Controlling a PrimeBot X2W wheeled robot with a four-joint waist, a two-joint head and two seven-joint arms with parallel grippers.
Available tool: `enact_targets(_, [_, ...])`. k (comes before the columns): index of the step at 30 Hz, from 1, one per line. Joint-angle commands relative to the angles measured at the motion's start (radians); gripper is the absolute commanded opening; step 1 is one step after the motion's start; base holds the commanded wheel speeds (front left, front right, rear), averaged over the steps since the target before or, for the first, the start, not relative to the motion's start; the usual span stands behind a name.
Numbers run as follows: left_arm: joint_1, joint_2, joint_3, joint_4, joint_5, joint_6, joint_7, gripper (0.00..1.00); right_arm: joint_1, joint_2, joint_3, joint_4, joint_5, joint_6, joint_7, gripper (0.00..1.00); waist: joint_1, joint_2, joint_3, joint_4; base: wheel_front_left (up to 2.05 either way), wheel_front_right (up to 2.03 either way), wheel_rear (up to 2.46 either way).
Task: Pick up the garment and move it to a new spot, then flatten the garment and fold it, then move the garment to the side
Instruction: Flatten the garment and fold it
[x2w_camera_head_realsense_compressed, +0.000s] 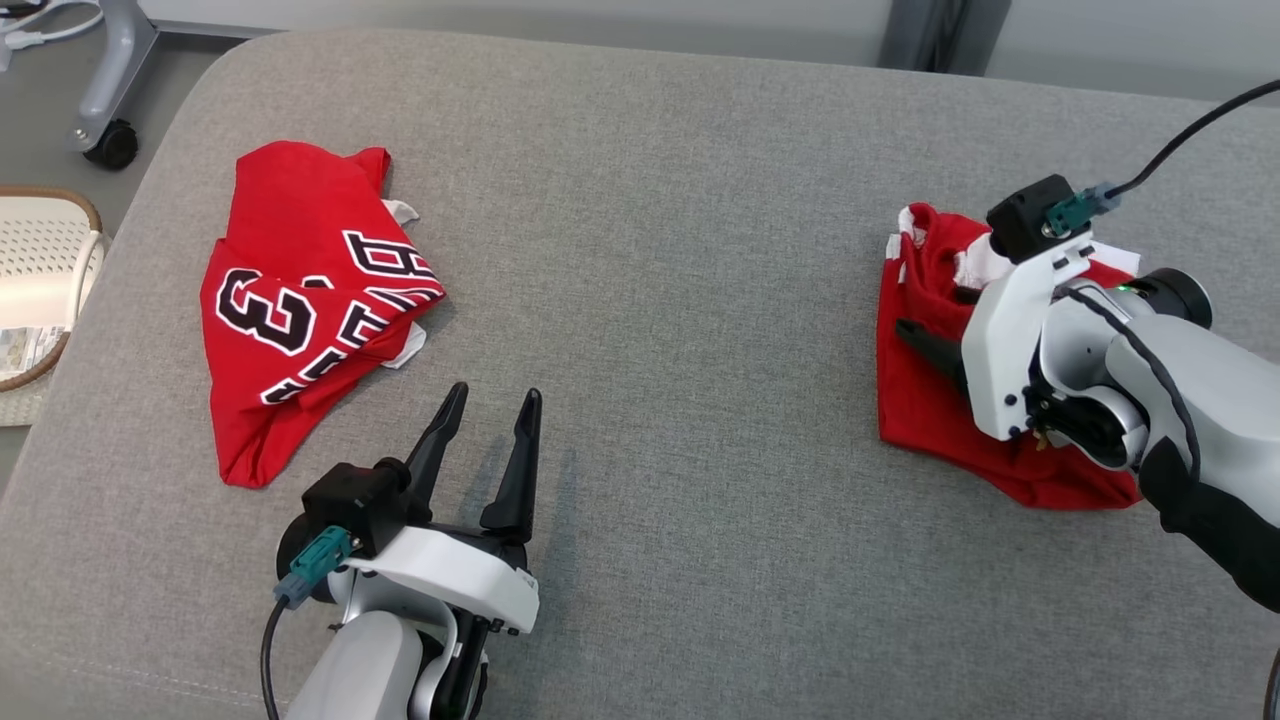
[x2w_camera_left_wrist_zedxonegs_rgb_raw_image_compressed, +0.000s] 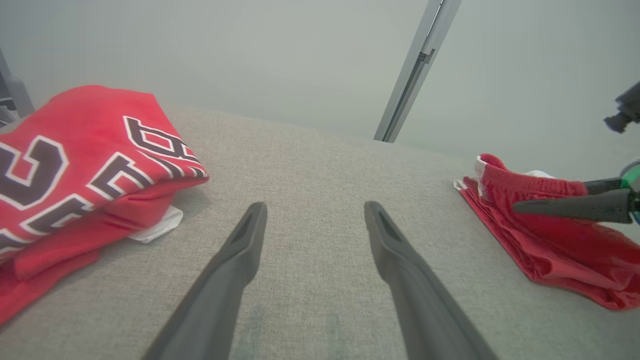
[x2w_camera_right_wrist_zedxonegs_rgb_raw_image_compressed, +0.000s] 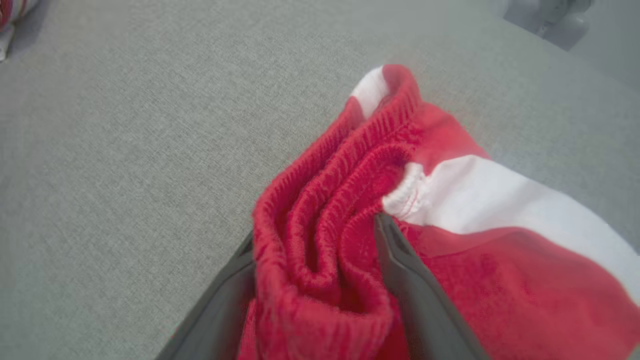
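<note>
R gripper (x2w_camera_right_wrist_zedxonegs_rgb_raw_image_compressed: 314, 229): jaws spread, straddling the bunched waistband of the red shorts (x2w_camera_right_wrist_zedxonegs_rgb_raw_image_compressed: 500, 285). The band runs roughly along the fingers, so you'd close straight across it. Shorts lie at the grey cushion's (x2w_camera_head_realsense_compressed: 650, 300) right side. L gripper (x2w_camera_head_realsense_compressed: 495, 392): jaws apart, empty, nearer the red jersey (x2w_camera_head_realsense_compressed: 300, 300), well apart from the shorts.

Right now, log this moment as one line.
left gripper: open, empty | right gripper: open, straddling red shorts waistband | red jersey: crumpled, untouched
</note>
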Motion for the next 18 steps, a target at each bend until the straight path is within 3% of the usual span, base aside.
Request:
enact_targets(1, [-0.006, 0.004, 0.006, 0.001, -0.002, 0.007, -0.003, 1.0, -0.011, 0.001, 0.0, 0.001, 0.022, 0.0, -0.016, 1.0, 0.0, 0.0, -0.005, -0.004, 0.0, 0.0, 0.0])
enact_targets(9, [0.006, 0.004, 0.016, 0.004, 0.006, 0.007, -0.003, 1.0, -0.029, 0.02, -0.001, -0.045, 0.123, 0.0, -0.081, 1.0, 0.0, 0.0, -0.039, -0.035, 0.0, 0.0, 0.0])
enact_targets(18, [0.03, 0.004, 0.034, -0.005, 0.014, 0.008, -0.003, 1.0, -0.048, -0.017, -0.006, -0.024, 0.127, 0.0, -0.303, 1.0, 0.0, 0.0, -0.091, -0.091, 0.0, 0.0, 0.0])
